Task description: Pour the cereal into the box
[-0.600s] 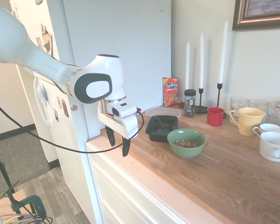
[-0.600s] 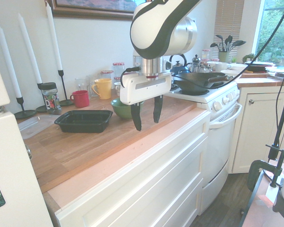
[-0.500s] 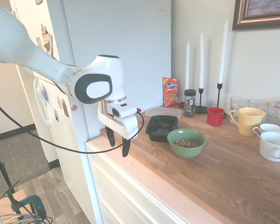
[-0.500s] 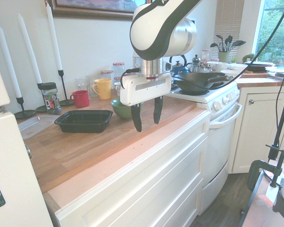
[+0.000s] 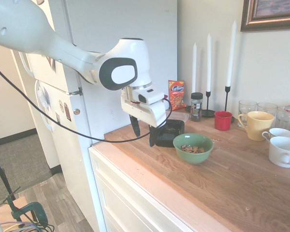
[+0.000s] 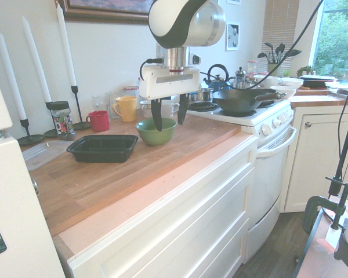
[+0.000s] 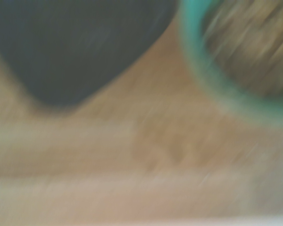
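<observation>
Jaws (image 6: 170,123) open; cereal (image 5: 192,149) tan, flaky.

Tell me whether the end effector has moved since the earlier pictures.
Yes: in the first exterior view, the end effector has moved right and up, toward the black box.

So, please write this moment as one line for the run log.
pour cereal into box | gripper: open, empty, above countertop | cereal: in green bowl | black plastic box: beside bowl
</observation>
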`<act>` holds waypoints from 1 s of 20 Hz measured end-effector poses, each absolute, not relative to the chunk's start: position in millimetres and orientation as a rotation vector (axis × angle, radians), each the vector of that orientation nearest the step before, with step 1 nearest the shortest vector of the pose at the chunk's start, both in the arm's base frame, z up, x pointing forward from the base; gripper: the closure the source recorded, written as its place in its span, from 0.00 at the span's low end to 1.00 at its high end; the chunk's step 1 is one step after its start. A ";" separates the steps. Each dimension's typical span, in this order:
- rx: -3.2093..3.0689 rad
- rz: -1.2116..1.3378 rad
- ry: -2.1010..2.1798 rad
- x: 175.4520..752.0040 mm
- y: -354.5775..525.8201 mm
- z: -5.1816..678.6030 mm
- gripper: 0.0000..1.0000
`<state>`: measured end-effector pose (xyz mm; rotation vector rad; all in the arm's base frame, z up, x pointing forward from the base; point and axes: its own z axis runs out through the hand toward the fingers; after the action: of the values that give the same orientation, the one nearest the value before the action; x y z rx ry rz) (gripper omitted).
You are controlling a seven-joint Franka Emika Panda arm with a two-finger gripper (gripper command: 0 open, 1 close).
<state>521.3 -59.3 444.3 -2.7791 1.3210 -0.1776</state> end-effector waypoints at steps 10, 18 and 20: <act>-2.622 -0.116 1.535 623.1 -181.8 442.1 0.00; -2.579 -0.038 1.604 643.7 -207.3 393.9 0.00; -2.573 -0.040 1.631 646.8 -211.1 378.3 0.00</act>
<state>646.8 -211.1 378.3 -2.5727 1.6305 -0.0401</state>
